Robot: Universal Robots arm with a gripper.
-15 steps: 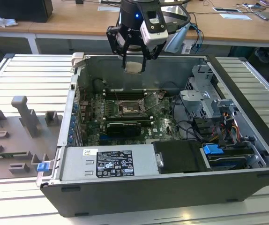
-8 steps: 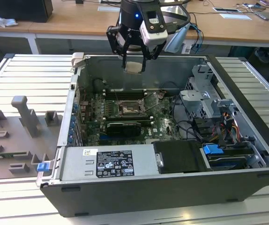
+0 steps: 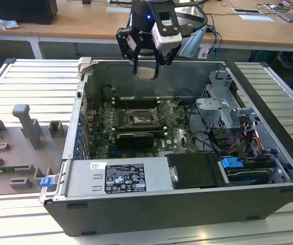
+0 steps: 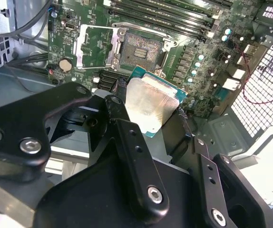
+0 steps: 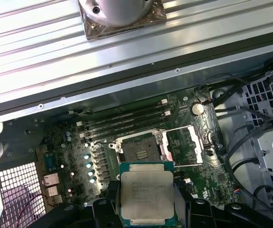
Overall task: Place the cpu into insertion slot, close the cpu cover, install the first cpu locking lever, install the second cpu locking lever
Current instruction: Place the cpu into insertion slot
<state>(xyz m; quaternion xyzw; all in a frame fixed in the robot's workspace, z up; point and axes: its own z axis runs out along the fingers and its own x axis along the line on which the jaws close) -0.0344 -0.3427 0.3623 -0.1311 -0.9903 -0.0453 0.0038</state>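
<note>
My gripper (image 3: 146,65) hangs above the open computer case, shut on the cpu (image 3: 146,73), a flat silvery square chip. In both wrist views the cpu (image 4: 148,102) (image 5: 147,192) sits clamped by its edges between the black fingers (image 4: 119,107). Below it on the green motherboard lies the insertion slot (image 3: 138,120) (image 4: 139,49) (image 5: 137,146), its dark centre bare. The cpu cover (image 4: 94,47) (image 5: 186,145) (image 3: 165,110) is swung open beside the slot. The chip is well above the board and touches nothing else.
Long black memory sockets (image 3: 135,102) (image 5: 124,121) run beside the slot. The case also holds a power supply (image 3: 117,177), a drive cage (image 3: 227,109) and loose cables (image 3: 208,138). A grey fixture tray (image 3: 21,148) lies at the exterior view's left.
</note>
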